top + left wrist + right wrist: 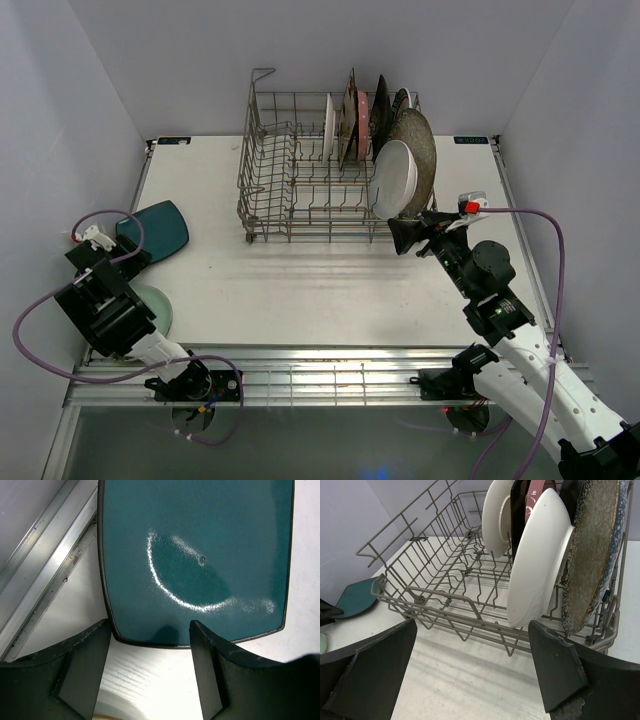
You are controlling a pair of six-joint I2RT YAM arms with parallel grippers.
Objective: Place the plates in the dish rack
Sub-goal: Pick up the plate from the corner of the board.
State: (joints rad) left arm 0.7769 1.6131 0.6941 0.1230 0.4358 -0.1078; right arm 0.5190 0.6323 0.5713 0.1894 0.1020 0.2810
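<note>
A teal square plate (pixel 157 229) lies flat at the table's left edge. My left gripper (pixel 130 252) is low at its near edge. In the left wrist view that plate (pixel 195 550) fills the frame, and its near rim sits level with the tips of the open left gripper (pixel 150 630), untouched. A pale green plate (pixel 158 308) lies under the left arm. The dish rack (pixel 262 140) holds several upright plates at its right end, a white oval one (pixel 537 565) in front of a speckled round one (pixel 590 555). My right gripper (pixel 472 645) stands open and empty just before the rack's front right corner.
An aluminium rail (pixel 45 565) runs along the table's left edge beside the teal plate. The rack's left half (pixel 435 600) has bare tines. Walls close in the table at the back and sides, and a metal frame (pixel 320 365) crosses the near edge.
</note>
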